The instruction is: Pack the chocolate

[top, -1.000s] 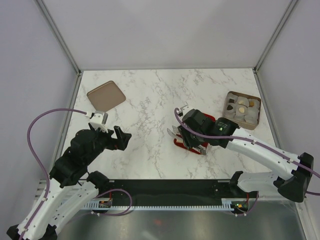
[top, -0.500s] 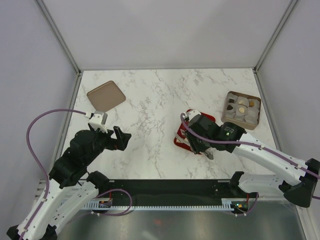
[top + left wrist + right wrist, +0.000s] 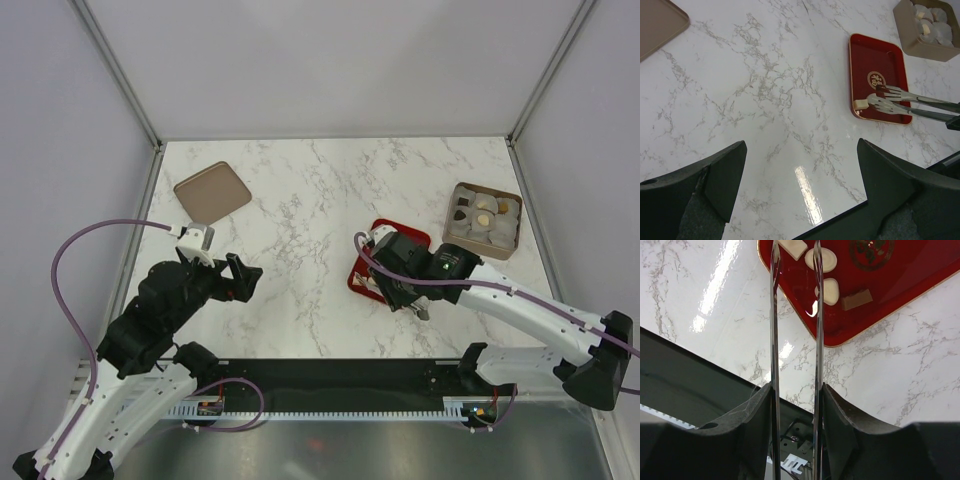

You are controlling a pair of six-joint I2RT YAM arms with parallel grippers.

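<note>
A red tray (image 3: pixel 900 280) holds loose chocolate: a cream rectangle (image 3: pixel 792 247), a cream round piece (image 3: pixel 821 260), a cream heart-like piece (image 3: pixel 830 291) and a tan bar (image 3: pixel 856 299). My right gripper (image 3: pixel 795 390) holds metal tongs (image 3: pixel 774 315), whose two arms reach out over the tray's near corner. In the top view my right gripper (image 3: pixel 393 278) covers part of the tray (image 3: pixel 412 240). A tan box (image 3: pixel 484 220) at the right holds several packed pieces. My left gripper (image 3: pixel 800 170) is open and empty above bare marble at the left (image 3: pixel 240 278).
A tan lid (image 3: pixel 212 190) lies at the back left. In the left wrist view the tray (image 3: pixel 880 65), the tongs (image 3: pixel 900 102) and the box (image 3: pixel 927 30) show at the right. Grey walls enclose the table; a black rail runs along its near edge.
My right gripper with the tongs has shifted right and settled over the red tray, with the tongs' arms still about as far apart. The left arm has barely moved.
</note>
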